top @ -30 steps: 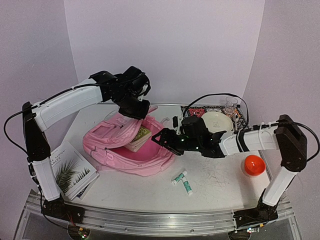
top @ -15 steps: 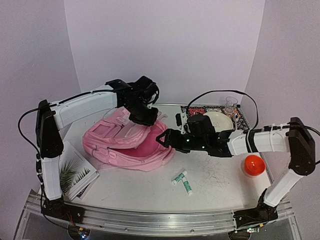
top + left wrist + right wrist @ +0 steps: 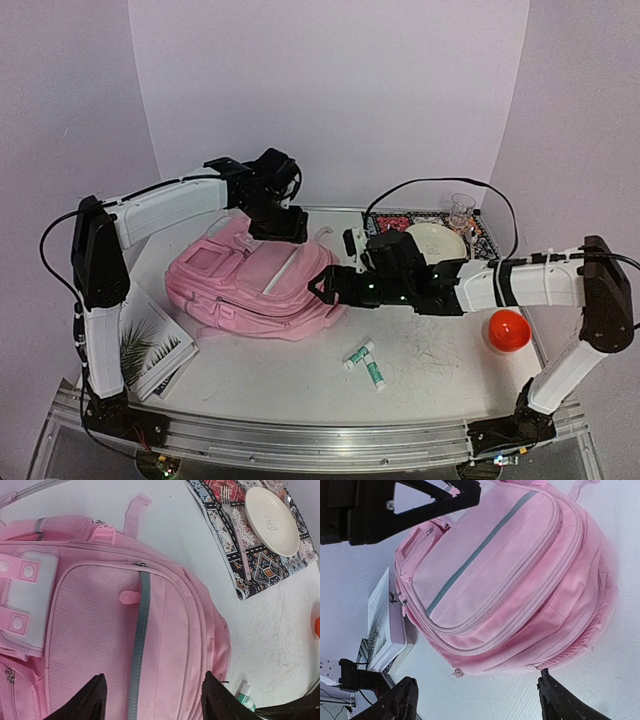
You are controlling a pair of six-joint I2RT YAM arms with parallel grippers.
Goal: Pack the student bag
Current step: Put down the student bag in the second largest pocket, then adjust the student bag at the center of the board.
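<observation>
A patterned placemat (image 3: 260,565) carrying a cream plate (image 3: 272,512) and a fork (image 3: 234,525) lies ahead and right of the left fingers (image 3: 92,702), while a palm-leaf book (image 3: 382,625) lies ahead of the right fingers (image 3: 400,702), to their left.

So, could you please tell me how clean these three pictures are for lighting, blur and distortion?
Top external: even, soft light, sharp, faint shadow beneath the student bag. Left wrist: crisp, wide-angle bend at the edges, its own fingers near-black. Right wrist: tilted, table washed pale, bag slightly soft.
</observation>
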